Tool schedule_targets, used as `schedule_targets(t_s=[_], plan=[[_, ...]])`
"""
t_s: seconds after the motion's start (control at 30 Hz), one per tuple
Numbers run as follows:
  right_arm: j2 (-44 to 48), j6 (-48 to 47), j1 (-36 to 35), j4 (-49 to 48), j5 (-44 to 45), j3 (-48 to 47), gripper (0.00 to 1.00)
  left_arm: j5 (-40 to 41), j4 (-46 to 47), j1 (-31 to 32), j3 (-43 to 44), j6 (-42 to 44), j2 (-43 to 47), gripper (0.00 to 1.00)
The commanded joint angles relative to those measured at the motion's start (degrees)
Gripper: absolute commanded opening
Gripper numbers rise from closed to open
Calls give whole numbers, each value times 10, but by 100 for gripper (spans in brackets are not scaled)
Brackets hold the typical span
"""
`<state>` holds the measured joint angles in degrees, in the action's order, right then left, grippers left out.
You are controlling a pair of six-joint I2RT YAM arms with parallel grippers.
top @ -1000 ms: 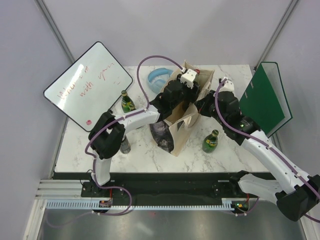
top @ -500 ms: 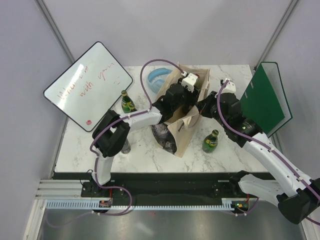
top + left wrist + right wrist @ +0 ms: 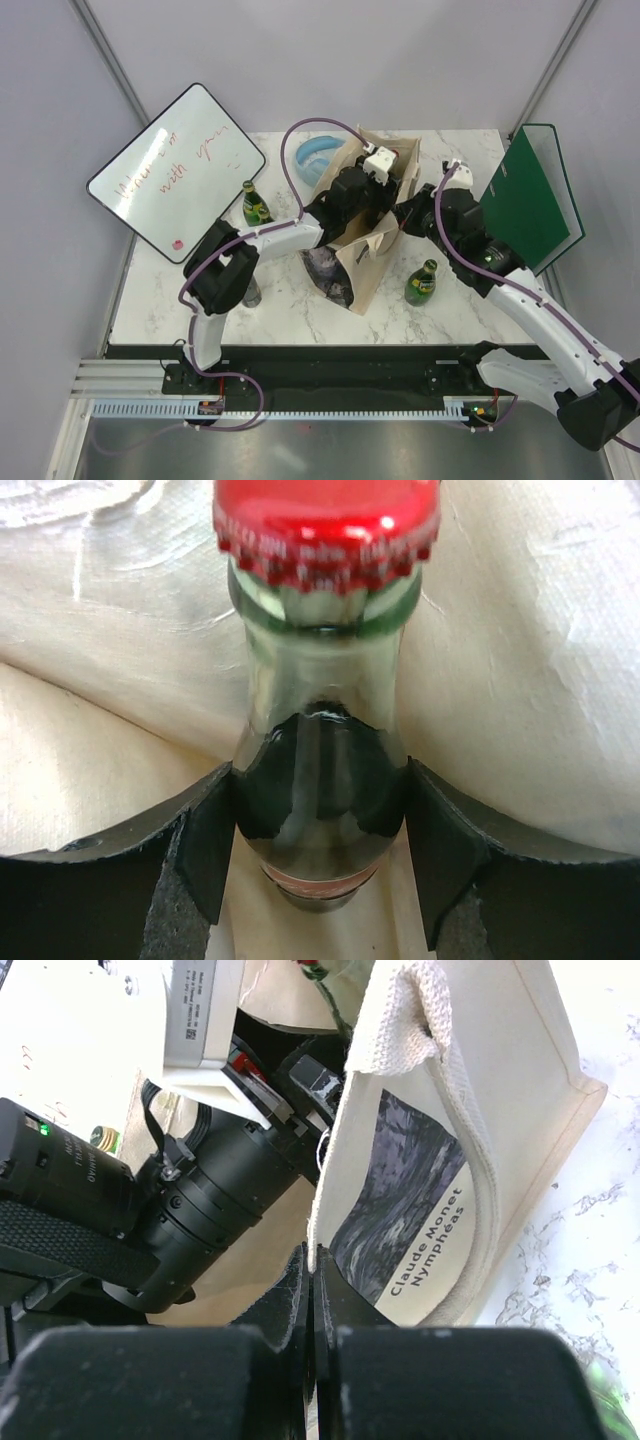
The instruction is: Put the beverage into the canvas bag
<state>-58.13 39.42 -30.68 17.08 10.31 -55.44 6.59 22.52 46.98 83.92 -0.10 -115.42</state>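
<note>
The canvas bag (image 3: 362, 262) stands mid-table, beige with a dark printed picture; it also shows in the right wrist view (image 3: 440, 1160). My left gripper (image 3: 320, 830) is inside the bag's mouth, open around a glass bottle (image 3: 320, 770) with a red cap, cloth all around it. In the top view the left wrist (image 3: 378, 160) sits over the bag's mouth and its fingers are hidden. My right gripper (image 3: 312, 1270) is shut on the bag's rim, holding the mouth open from the right (image 3: 405, 212).
A green bottle (image 3: 423, 283) stands right of the bag and another (image 3: 256, 205) left of it. A small can (image 3: 250, 292) stands by the left arm. A whiteboard (image 3: 175, 170) leans at left, a green binder (image 3: 530, 195) at right, a blue object (image 3: 318, 157) behind the bag.
My left arm has moved a little down into the bag's mouth with the bottle. The bag's mouth has shifted slightly. The right gripper keeps its hold on the rim.
</note>
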Motion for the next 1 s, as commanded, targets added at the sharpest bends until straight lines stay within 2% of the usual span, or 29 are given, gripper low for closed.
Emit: schedule_targets(t_s=[0.0,0.13,0.27,0.43,0.47,0.5,0.6,0.73,0.87,0.97], plan=[[24,-2,0,-35,37,6,7,-10,89,2,6,30,88,71],[24,-2,0,-34,39,9,15,-18,67,3,12,37,128,80],[13,1,1,-28,38,5,24,-14,34,7,27,40,157,82],[12,3,1,-19,42,-2,42,-22,-1,14,29,41,196,83],[13,3,1,-14,42,-4,51,-23,-6,15,27,38,202,83],[16,5,1,-8,44,-12,54,-22,-14,14,28,33,218,84],[20,4,0,23,44,-33,63,-10,-82,15,38,13,257,85],[27,4,1,105,50,-70,73,46,-221,15,41,6,323,85],[39,-8,1,159,23,-103,79,72,-324,15,8,-23,411,86],[36,-20,1,214,9,-158,80,86,-367,14,-31,-42,470,86]])
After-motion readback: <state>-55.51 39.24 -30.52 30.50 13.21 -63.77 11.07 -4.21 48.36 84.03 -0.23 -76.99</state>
